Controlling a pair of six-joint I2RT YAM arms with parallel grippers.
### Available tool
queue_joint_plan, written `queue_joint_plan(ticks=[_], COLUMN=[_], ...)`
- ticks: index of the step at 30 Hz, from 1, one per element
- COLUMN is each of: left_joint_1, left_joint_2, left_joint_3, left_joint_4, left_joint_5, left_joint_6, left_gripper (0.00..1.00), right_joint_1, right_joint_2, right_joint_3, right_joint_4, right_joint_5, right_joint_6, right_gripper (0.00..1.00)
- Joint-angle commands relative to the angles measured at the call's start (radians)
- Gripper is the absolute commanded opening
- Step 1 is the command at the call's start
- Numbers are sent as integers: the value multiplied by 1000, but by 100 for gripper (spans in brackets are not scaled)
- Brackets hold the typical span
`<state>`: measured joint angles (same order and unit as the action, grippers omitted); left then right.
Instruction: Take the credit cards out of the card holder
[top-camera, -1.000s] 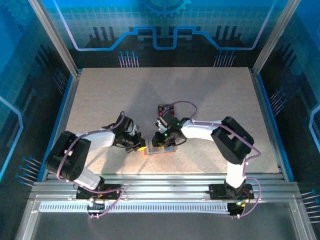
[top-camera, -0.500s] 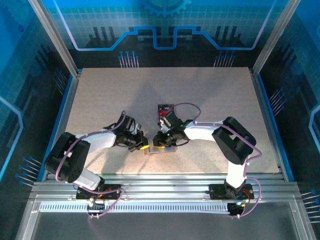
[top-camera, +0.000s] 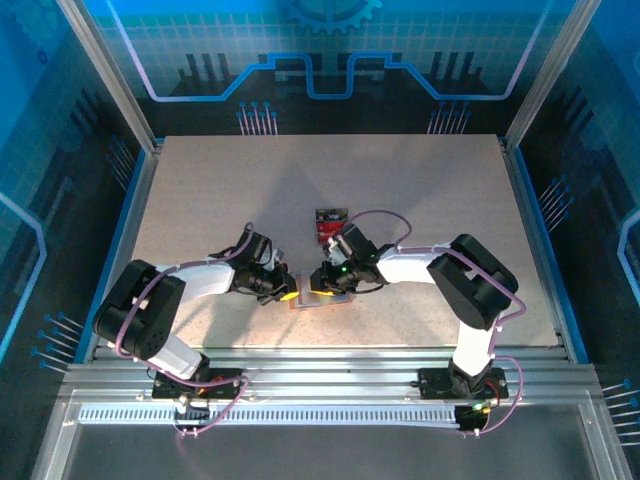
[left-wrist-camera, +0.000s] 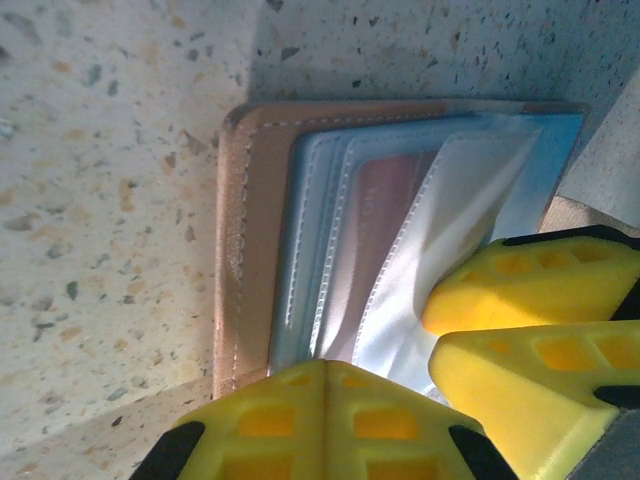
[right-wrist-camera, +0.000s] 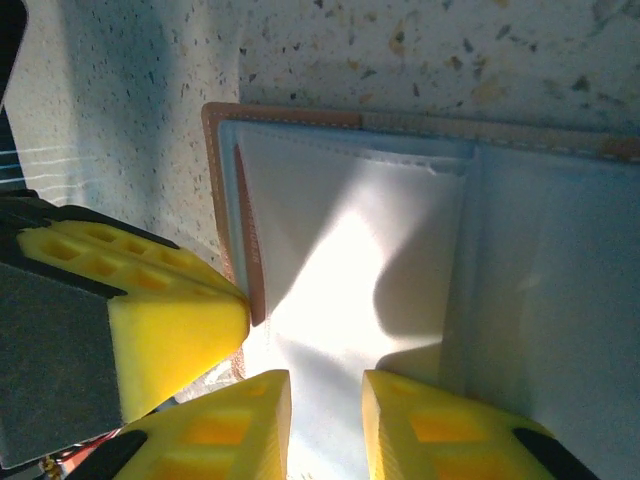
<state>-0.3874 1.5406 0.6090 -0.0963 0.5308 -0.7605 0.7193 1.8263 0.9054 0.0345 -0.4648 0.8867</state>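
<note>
Card holder (left-wrist-camera: 250, 250) lies open on table (top-camera: 430, 200), right under both claws. Left claw (top-camera: 287, 293) pressed together, tip on holder's tan edge. Right claw (right-wrist-camera: 325, 385) has fingers narrowly apart astride clear sleeve leaf (left-wrist-camera: 450, 220); I cannot tell whether it pinches. Reddish card (left-wrist-camera: 385, 200) sits in sleeve ahead of left claw. Dark card (top-camera: 330, 222) lies on table beyond right claw.

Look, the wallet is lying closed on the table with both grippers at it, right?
Not quite. The wallet lies open, not closed: the left wrist view shows its clear sleeves spread out. It is on the table, with the left gripper and right gripper at it.
</note>
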Motion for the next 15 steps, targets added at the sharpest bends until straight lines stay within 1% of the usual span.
queue_joint_plan(ticks=[1,4,12,15], left_joint_1=[-7,-6,-6,-7], left_joint_2=[-1,-18,-75,-72], left_joint_3=[14,17,16,19], left_joint_4=[-23,-15,39,48], left_joint_5=[-7,-8,4,11], left_joint_6=[7,-6,-65,-73], left_gripper=[1,2,20,22], right_joint_1=[-23,-30,-40,-43], right_joint_2=[-16,-16,-7,0], right_joint_3=[-53,-75,-108,-111], right_joint_4=[84,132,199,218], right_joint_5=[-40,-55,-81,-88], right_joint_6=[48,67,89,97], right_gripper=[25,25,24,24])
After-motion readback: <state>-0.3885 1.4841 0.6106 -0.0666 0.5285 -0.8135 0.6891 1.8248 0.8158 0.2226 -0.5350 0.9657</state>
